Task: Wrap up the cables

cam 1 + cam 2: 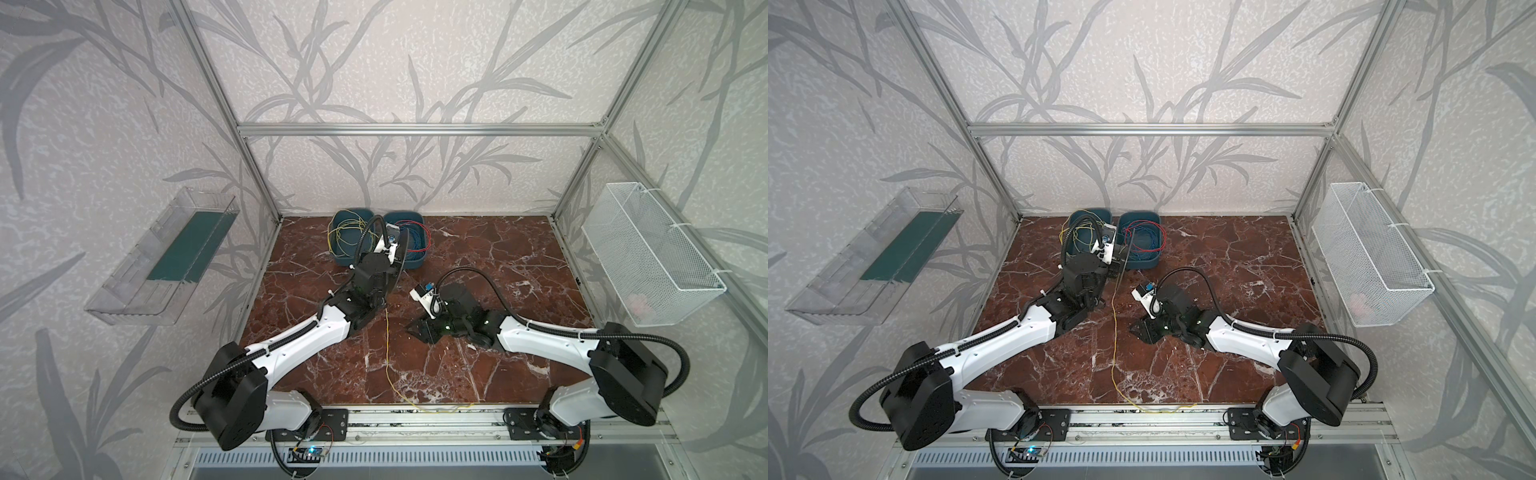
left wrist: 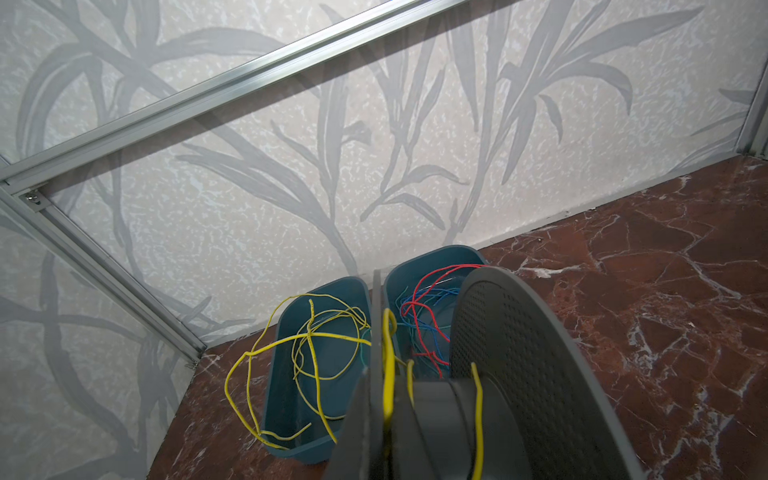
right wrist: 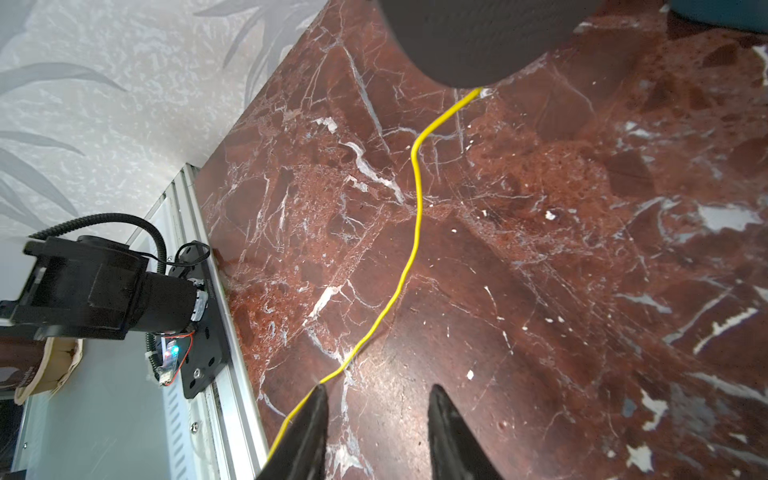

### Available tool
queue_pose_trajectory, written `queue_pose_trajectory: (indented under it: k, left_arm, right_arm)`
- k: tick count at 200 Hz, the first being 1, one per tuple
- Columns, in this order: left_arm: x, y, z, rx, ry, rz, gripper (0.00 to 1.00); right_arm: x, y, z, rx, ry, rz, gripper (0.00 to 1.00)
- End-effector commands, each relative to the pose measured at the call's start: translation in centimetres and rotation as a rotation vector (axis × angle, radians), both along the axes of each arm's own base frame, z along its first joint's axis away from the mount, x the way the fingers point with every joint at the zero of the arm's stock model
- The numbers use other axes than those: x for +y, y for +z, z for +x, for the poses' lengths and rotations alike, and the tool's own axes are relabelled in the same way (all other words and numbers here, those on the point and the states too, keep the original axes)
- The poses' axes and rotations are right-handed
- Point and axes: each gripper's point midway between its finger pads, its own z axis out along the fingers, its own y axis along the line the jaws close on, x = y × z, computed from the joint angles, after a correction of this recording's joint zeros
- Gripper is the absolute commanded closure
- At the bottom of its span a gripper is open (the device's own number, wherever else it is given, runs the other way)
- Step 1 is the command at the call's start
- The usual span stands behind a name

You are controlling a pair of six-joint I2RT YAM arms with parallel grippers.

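Observation:
My left gripper (image 2: pixel 380 440) is shut on the thin flange of the grey perforated spool (image 2: pixel 519 374), which it holds on edge in front of two blue bins. A few turns of yellow cable (image 2: pixel 478 407) lie on the hub. More loose yellow loops (image 1: pixel 345 237) fill the left bin (image 1: pixel 351 261). From the spool (image 1: pixel 398 266) one yellow cable (image 1: pixel 387 345) trails down over the marble to the front rail. My right gripper (image 3: pixel 378 399) hovers low over the table, open and empty. The cable (image 3: pixel 417 208) passes along the outer side of one fingertip (image 3: pixel 318 411).
The right bin (image 1: pixel 417 262) holds red and blue wires (image 1: pixel 415 235). A white mesh basket (image 1: pixel 652 253) hangs on the right wall and a clear tray (image 1: pixel 162 257) on the left. An aluminium rail (image 1: pixel 415 419) bounds the table's front edge.

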Motion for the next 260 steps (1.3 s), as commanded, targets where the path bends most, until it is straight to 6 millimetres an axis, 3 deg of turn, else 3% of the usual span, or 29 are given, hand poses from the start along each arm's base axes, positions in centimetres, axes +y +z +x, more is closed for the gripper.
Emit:
queue_pose_trajectory:
  k: [1, 17, 44, 84, 110, 163, 195, 206, 214, 260]
  left_arm:
    - [0.8, 4.6, 0.1, -0.136, 0.028, -0.100, 1.00]
    - [0.8, 4.5, 0.2, -0.136, 0.030, -0.099, 1.00]
    - [0.9, 4.4, 0.4, -0.138, 0.033, -0.103, 1.00]
    - [1.1, 4.6, 0.7, -0.144, 0.039, -0.112, 1.00]
    - [1.4, 4.7, 0.8, -0.144, 0.048, -0.127, 1.00]
    - [1.6, 4.7, 0.7, -0.140, 0.049, -0.135, 1.00]
    - [1.7, 4.8, 0.7, -0.143, 0.051, -0.138, 1.00]
    - [1.8, 5.0, 0.7, -0.147, 0.051, -0.137, 1.00]
    - [1.9, 5.0, 0.7, -0.147, 0.054, -0.135, 1.00]
    - [2.6, 5.5, 0.8, -0.154, 0.062, -0.140, 1.00]
  right_arm:
    - [0.0, 1.7, -0.9, -0.032, 0.053, 0.020, 0.56]
    - [-0.7, 1.4, -1.8, -0.018, 0.073, -0.003, 0.54]
    - [-1.0, 0.5, -5.5, 0.004, 0.183, -0.057, 0.48]
    - [-1.5, -3.7, -11.2, -0.016, 0.335, -0.266, 0.46]
    - [-1.6, -5.8, -12.0, -0.069, 0.317, -0.379, 0.46]
    - [1.3, -7.5, -14.8, -0.003, 0.376, -0.344, 0.55]
    - [1.5, -8.9, -14.9, 0.031, 0.379, -0.386, 0.74]
    - [1.3, -9.0, -14.8, 0.025, 0.373, -0.396, 0.86]
    - [1.2, -8.7, -14.8, 0.021, 0.367, -0.392, 0.89]
    - [-0.1, -7.9, -15.1, 0.025, 0.356, -0.392, 0.86]
